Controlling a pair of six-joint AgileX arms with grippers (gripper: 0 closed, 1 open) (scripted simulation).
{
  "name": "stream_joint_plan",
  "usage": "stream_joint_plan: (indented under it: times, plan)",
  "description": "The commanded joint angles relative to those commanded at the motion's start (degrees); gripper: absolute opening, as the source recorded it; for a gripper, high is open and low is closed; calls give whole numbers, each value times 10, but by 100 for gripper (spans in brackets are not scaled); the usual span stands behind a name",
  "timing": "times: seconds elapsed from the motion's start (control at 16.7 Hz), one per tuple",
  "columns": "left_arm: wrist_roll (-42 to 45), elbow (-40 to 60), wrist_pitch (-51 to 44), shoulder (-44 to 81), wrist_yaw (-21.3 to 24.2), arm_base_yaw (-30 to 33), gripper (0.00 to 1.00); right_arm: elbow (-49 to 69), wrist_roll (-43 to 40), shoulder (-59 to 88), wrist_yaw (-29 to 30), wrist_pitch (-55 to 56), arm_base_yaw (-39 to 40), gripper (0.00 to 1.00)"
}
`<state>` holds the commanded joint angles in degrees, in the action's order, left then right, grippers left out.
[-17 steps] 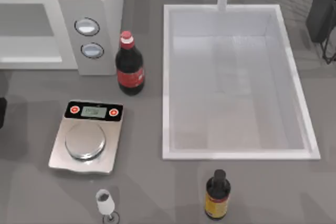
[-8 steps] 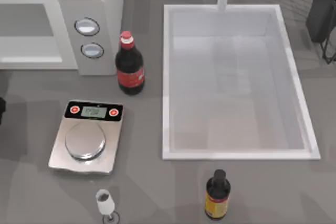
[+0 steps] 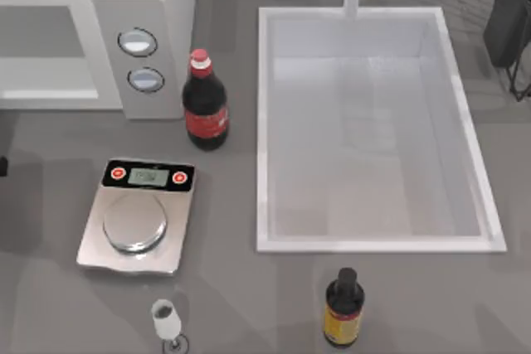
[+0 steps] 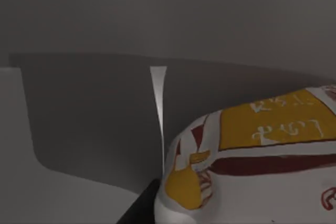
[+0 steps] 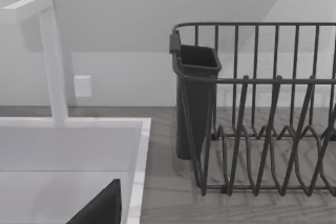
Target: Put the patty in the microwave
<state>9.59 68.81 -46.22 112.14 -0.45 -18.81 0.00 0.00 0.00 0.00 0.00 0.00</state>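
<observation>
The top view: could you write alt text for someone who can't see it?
A grey counter seen from above, with a white microwave at the upper left, its cavity open, and a large white sink on the right. A red-labelled dark bottle stands beside the microwave, a steel kitchen scale below it, and a yellow-labelled dark bottle near the bottom edge.

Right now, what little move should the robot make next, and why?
Probably ease the left gripper toward the microwave, whose cavity looks open. In the left wrist view the patty sits right beside that gripper, though a firm hold can't be confirmed. The right gripper idles near the dish rack.
</observation>
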Motion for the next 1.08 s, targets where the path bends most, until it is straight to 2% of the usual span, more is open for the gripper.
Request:
stream_joint_plan:
  times: [0.3, 0.54, 1.08]
  plan:
    - [22, 29, -40, -18, 7, -43, 0, 0, 0, 0, 0, 0, 0, 100]
    - [31, 65, -84, -35, 16, -52, 0, 0, 0, 0, 0, 0, 0, 100]
    - [8, 123, -183, -65, 6, 15, 0, 0, 0, 0, 0, 0, 0, 100]
